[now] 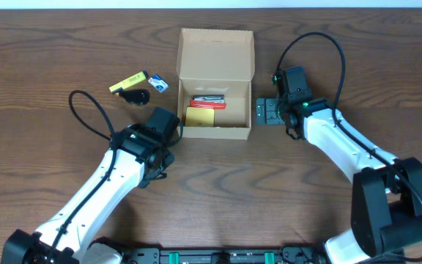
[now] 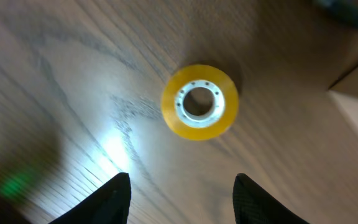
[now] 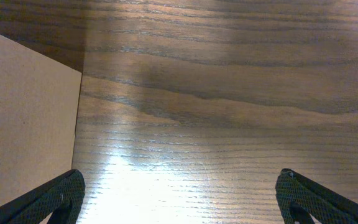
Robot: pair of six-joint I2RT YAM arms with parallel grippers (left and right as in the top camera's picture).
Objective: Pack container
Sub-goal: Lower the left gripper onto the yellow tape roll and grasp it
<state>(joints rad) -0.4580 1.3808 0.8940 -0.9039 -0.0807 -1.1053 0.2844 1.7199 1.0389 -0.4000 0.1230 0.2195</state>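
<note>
Surface: dark, wood-grained tabletop (image 1: 50, 44) carrying everything in view.
Left side: the left tool (image 2: 180, 183) hangs over the wood with its fingers apart and nothing between them.
Ahead of it: a roll of yellow tape (image 2: 199, 129) with a white core lies flat on the tabletop, clear of both fingers.
Its place from overhead: the left tool is close to the near left corner of the container (image 1: 218, 133).
Right side: the right tool (image 3: 179, 190) has its fingers spread wide, and the gap between them shows only bare wood.
Beside it: the container's tan right wall fills the left of the right wrist view, and from overhead the tool is just beside that wall.
Task thing: the container sits toward the far middle of the tabletop, between the two tools, with its flap lid standing open on the far side.
Inside: a red item (image 1: 207, 103) lies behind a flat yellow item (image 1: 200, 117).
Further left: a yellow-and-black item (image 1: 127, 83), a small blue-and-white item (image 1: 158, 85) and a black object (image 1: 138, 96) lie close together, apart from the container.
</note>
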